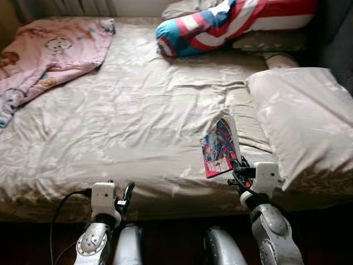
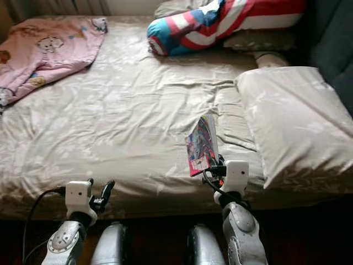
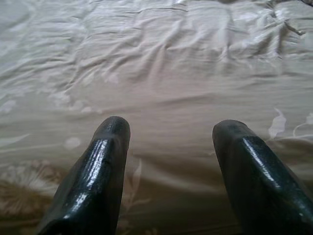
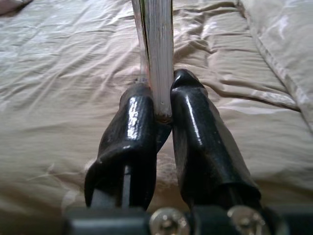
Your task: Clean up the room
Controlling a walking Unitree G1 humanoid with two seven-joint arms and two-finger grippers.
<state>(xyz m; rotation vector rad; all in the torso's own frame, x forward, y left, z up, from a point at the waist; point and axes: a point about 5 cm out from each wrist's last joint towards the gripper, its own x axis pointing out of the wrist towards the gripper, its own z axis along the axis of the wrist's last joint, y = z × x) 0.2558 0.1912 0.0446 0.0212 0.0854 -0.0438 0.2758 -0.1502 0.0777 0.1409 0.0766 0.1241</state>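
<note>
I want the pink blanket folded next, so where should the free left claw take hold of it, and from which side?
Best guess: grip the pink blanket at the corner lying nearest the bed's middle, coming in from the robot's side over the bare sheet. That edge lies flat and free, while the far part runs off the mattress. The left claw is open; the right claw holds a book.

beige bed sheet point(image 1: 138, 121), wrinkled; dark floor point(image 1: 171, 243) below.

Wide bed point(image 1: 138, 127), wrinkled beige sheet
</note>
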